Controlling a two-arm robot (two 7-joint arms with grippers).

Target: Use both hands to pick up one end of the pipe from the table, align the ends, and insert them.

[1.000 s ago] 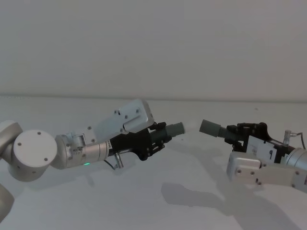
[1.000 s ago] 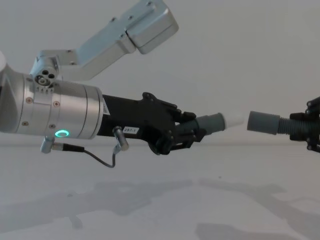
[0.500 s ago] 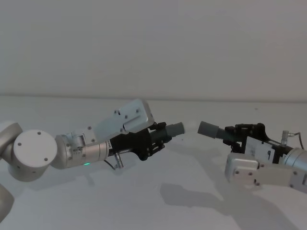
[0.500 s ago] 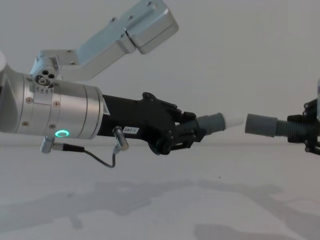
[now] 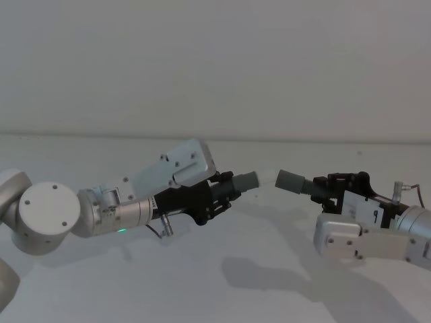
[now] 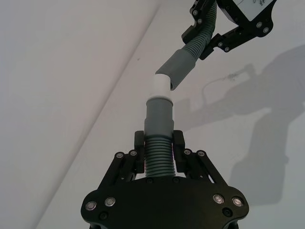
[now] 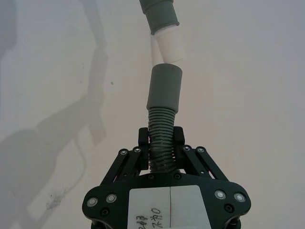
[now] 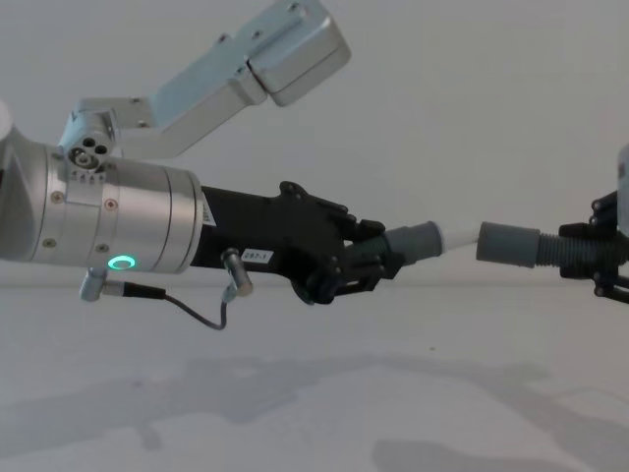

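Observation:
Both grippers hold pipe pieces in the air above the white table (image 5: 202, 289). My left gripper (image 5: 227, 190) (image 6: 158, 143) is shut on a ribbed grey piece whose smooth cuff (image 8: 415, 241) ends in a whitish tip (image 8: 457, 236). My right gripper (image 5: 322, 190) (image 7: 161, 138) is shut on the ribbed hose (image 7: 161, 124), with its grey cuff (image 8: 509, 244) pointing left at that tip. In the chest view the tip reaches the mouth of the right cuff. In the right wrist view the tip (image 7: 167, 47) sits just at the cuff (image 7: 164, 88), slightly off its axis.
A pale grey wall (image 5: 215, 67) stands behind the table. The arms' shadows (image 5: 269, 272) fall on the bare white surface below the pipe ends. A thin cable (image 8: 187, 305) hangs under the left wrist.
My right gripper has carried its cuff leftward toward the left piece, closing the gap to the whitish tip. The left arm has not moved.

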